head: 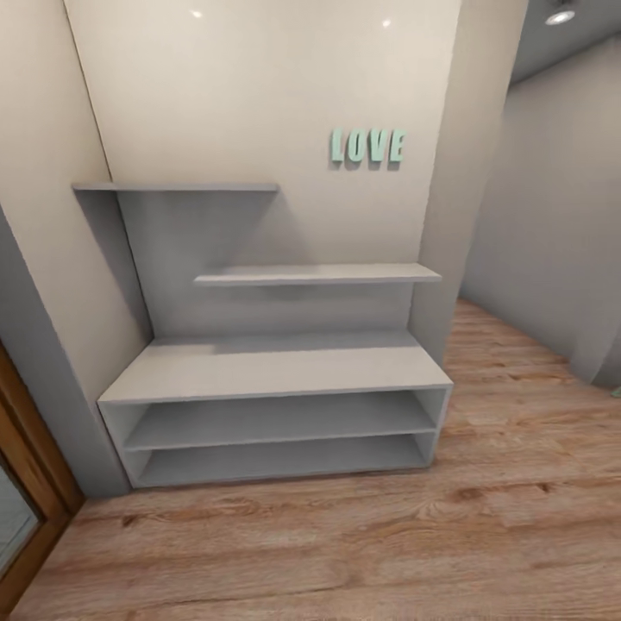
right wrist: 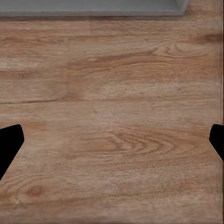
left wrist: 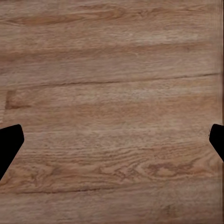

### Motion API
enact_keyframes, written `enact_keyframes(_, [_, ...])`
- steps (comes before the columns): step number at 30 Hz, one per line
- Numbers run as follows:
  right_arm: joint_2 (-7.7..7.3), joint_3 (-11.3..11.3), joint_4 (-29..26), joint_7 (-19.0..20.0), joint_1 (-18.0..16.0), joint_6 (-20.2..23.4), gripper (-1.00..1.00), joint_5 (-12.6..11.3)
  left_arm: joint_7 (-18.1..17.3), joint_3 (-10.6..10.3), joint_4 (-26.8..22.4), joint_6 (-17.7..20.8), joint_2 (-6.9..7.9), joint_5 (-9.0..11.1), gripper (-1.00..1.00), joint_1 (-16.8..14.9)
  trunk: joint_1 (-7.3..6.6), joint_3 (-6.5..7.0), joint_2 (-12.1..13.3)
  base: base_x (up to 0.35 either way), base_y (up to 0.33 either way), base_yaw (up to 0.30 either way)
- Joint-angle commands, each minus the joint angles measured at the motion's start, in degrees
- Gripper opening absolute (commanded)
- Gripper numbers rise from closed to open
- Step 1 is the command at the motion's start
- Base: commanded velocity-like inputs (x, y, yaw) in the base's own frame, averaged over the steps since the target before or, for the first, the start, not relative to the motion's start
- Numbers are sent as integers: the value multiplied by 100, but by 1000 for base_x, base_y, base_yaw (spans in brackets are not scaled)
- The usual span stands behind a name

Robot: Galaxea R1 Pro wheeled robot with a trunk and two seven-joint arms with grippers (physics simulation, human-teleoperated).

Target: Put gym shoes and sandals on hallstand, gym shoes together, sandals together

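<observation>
Both grippers (left, right) hung wide open and empty over the corridor floor, hallstand bare; risk was wasted search time.

I'm looking at a home corridor or entryway: a pale grey built-in hallstand sits in a wall recess, with a broad bench top, two low open shelves beneath and two floating shelves above, the sort of unit meant for shoes by a door. Mint-green decorative letters spelling LOVE hang on the cream wall, and a wood-framed door edge shows at the lower left. Light brown wood-grain plank floor runs on past the corner to the right, under a recessed ceiling light.
</observation>
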Motion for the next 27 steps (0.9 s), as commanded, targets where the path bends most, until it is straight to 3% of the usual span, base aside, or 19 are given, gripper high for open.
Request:
enact_keyframes(1, [0,0,5,-2,-5,-18,100,1,-8,-9,2,-17,3,16,100,-2,22,-28,-44,0,0,-282])
enact_keyframes(27, [-2,3,11,11,-5,-18,100,7,-8,-1,2,-21,9,14,100,-5,593,-602,-1087,0,0,-281])
